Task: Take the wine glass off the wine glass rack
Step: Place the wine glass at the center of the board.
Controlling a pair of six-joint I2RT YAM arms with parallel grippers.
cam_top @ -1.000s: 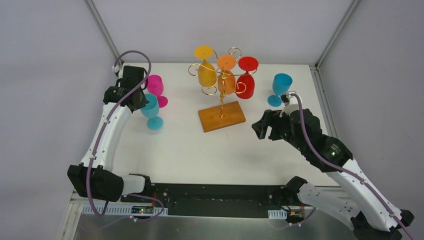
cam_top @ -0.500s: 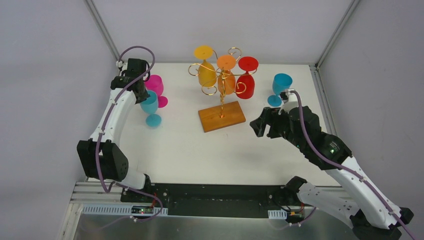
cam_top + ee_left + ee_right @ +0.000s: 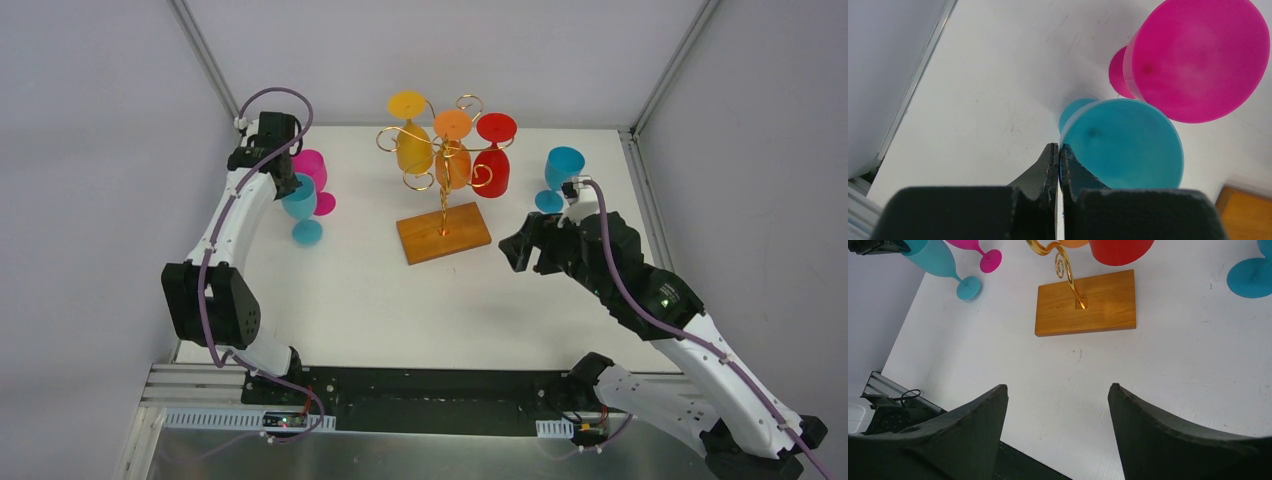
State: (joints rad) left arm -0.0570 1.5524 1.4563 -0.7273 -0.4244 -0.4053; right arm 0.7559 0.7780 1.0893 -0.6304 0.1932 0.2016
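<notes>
The left gripper [image 3: 1058, 150] is pinched shut on the rim of a teal wine glass [image 3: 1123, 140], just beside a pink glass [image 3: 1198, 60]. Farther right, the wine glass rack [image 3: 443, 232] holds a yellow glass [image 3: 413, 150], an orange glass [image 3: 453, 165] and a red glass [image 3: 491, 170] — all upside down. The right gripper [image 3: 1058, 387] hovers with jaws wide, right of the rack's wooden base.
</notes>
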